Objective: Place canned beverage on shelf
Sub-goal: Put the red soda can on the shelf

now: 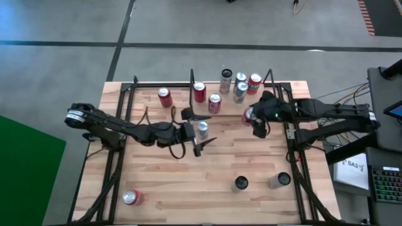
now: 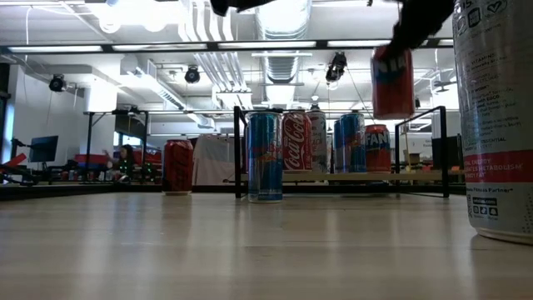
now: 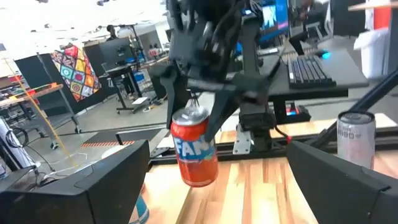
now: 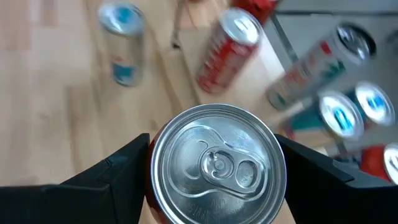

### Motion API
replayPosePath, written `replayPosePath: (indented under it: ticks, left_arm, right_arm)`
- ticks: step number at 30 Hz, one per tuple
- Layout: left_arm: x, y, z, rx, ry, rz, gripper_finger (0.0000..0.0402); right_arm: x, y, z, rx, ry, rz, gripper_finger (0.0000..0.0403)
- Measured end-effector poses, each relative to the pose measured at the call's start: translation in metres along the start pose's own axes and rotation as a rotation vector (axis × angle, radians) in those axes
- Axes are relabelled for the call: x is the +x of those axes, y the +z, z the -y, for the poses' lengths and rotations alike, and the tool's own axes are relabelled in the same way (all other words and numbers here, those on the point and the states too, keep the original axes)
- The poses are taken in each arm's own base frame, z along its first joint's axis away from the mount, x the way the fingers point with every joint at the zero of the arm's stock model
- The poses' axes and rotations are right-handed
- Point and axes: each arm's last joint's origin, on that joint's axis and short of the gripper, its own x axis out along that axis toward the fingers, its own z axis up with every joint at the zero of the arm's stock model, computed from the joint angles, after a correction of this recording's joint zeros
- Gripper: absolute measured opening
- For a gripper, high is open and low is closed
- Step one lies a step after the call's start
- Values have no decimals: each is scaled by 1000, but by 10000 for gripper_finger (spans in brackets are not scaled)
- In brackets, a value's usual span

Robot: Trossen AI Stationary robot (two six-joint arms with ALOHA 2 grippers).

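Looking down from above and going from left to right, we first see a red can [image 1: 132, 198] standing upright near the front left corner of the table [image 1: 169, 182]. Another red can [image 1: 164, 96] stands near the back, just left of the shelf [image 1: 260, 97]. Our left gripper [image 1: 200, 132] sits near the middle of the table. Its fingers are spread wide, high above a blue and silver can [image 1: 202, 129] that stands on the wood, and they do not touch it. Next comes the shelf, a small wood board with thin black posts along the back edge. On it stand a few cans close together: two red ones [image 1: 200, 92], a tall dark and silver one [image 1: 226, 80], two blue ones [image 1: 240, 91] and a red one [image 1: 254, 83] by the right posts. Our right gripper [image 1: 254, 119] hangs by the front edge of the shelf and is closed on an orange Fanta can [image 3: 194, 149]. That can is up in the air, upright, and it touches nothing below. Its shiny top [image 4: 216, 163] fills the right wrist view, with a dark finger pressed on each side. Last, two more cans [image 1: 240, 183] stand near the front right of the table, a dark one and a silver one [image 1: 279, 180] beside it.
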Motion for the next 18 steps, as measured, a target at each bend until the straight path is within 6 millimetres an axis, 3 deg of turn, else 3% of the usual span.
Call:
replayPosePath:
  ticks: [10,18]
  left_arm:
    - [-19,3,-10,-58,12,48,366]
    - [-19,3,-10,-58,12,48,366]
  right_arm:
    - [22,-37,50,144,-19,40,280]
    - [45,-56,70,196,-27,24,280]
